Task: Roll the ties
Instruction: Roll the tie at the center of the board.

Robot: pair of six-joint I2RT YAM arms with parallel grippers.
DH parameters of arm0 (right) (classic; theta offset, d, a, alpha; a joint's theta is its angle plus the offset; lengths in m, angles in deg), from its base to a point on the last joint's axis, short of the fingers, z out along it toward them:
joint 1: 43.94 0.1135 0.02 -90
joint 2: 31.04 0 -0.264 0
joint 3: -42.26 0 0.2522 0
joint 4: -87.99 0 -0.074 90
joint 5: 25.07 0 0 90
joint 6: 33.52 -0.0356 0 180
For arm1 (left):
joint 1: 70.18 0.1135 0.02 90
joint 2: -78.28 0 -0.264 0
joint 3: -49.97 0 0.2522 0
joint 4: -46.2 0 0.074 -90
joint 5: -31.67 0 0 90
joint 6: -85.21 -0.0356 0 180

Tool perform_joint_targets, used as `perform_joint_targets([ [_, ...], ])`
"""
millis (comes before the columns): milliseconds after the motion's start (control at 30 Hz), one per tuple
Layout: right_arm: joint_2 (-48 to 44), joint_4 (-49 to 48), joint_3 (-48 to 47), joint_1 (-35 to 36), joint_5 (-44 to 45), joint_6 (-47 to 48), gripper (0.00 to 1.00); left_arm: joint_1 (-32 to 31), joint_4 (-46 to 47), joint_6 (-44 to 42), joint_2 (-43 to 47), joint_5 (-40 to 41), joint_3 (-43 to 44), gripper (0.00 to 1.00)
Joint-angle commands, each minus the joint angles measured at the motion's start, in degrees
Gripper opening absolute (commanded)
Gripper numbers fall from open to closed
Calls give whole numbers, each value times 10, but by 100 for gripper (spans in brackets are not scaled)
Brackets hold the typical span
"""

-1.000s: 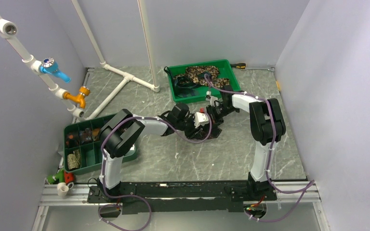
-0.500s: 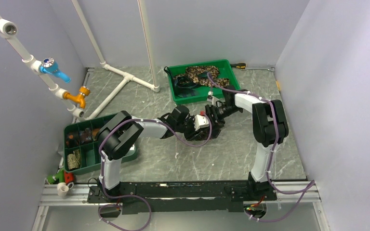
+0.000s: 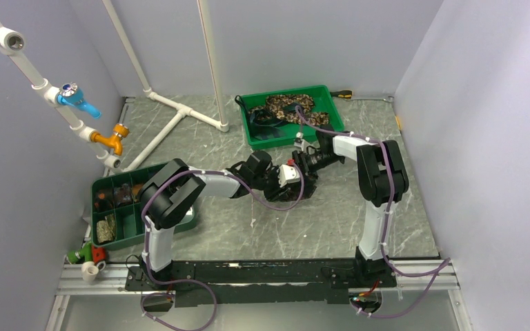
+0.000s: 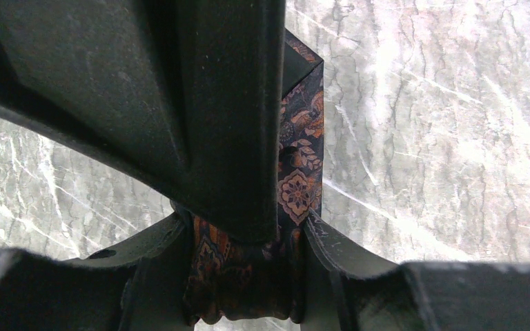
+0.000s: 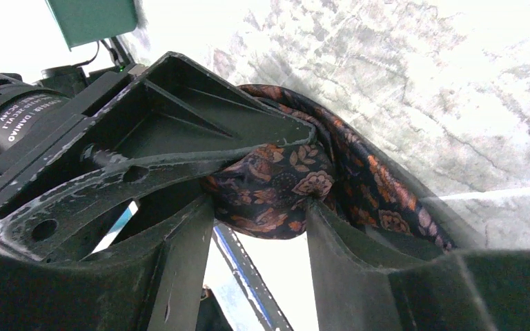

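My left gripper is part-closed on the tie, bunched at the middle of the table, loose length running straight ahead; my right gripper, facing it, straddles the same bunch part-open, though whether it grips I cannot tell.

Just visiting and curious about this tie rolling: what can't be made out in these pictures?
- Left wrist view: most of the tie, behind a finger of the right pincer.
- Right wrist view: the tie's left side, behind the left pincer.
- Overhead view: the tie, hidden where the pincers meet; contents of the divided green tray, too small.
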Motion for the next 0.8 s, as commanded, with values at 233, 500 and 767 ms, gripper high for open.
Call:
perform_joint_targets([
  [233, 65, 15, -1, -8, 91, 50, 0, -7, -107, -15, -19, 14, -27, 57],
  [500, 44, 19, 22, -24, 200, 54, 0, -7, -66, 1, 26, -12, 7, 90],
  [767, 56, 11, -11, -23, 263, 38, 0, -14, -55, -16, 17, -37, 41, 89],
])
